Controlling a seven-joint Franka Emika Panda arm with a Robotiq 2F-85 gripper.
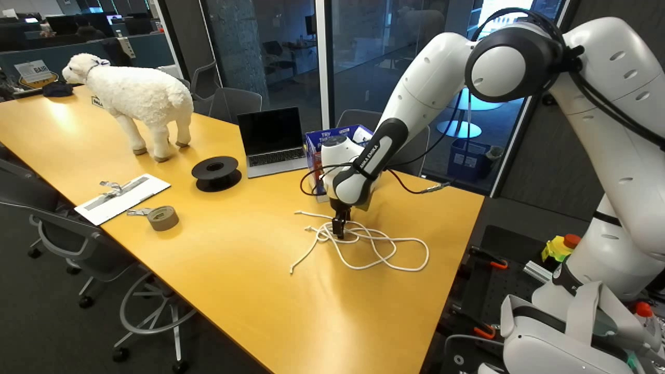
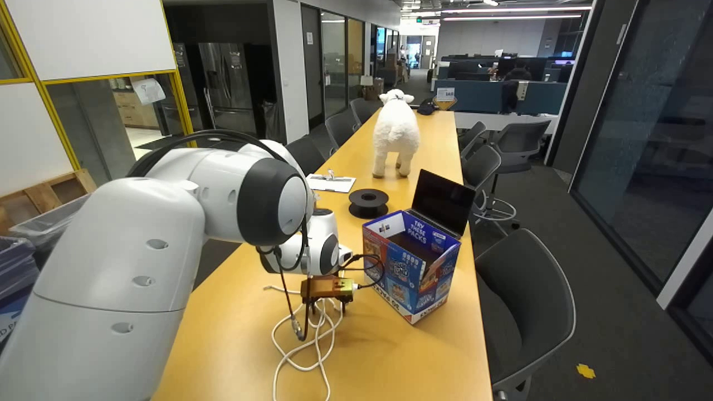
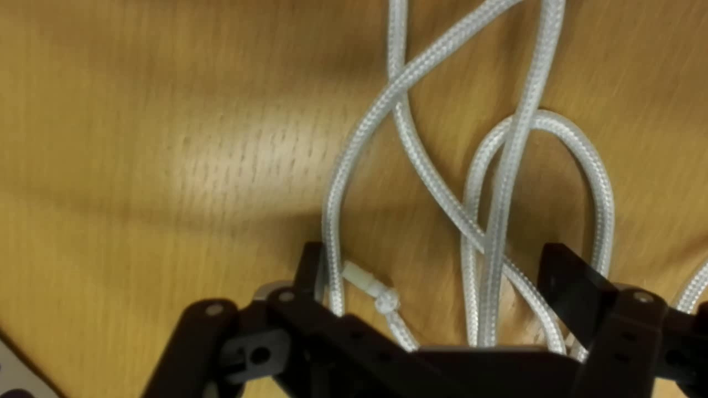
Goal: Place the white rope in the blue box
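The white rope [image 1: 358, 267] lies in loose loops on the yellow wooden table, and it shows also in an exterior view [image 2: 303, 368]. My gripper [image 1: 340, 228] points down into the rope near its loose ends. In the wrist view the gripper [image 3: 437, 271] is open, with fingers wide apart. Several strands of the rope [image 3: 500, 204] and a knotted end run between the fingers. One strand passes close by the left finger. The blue box [image 2: 409, 273] stands upright and open-topped beside the gripper. In an exterior view the arm partly hides the box [image 1: 324, 136].
An open laptop [image 1: 275, 148] stands behind the box. A black spool [image 1: 215, 174], a tape roll [image 1: 163, 218] and a white clipboard [image 1: 124, 198] lie farther along the table [image 1: 249, 249]. A toy sheep [image 1: 137, 96] stands beyond them. Chairs line the table.
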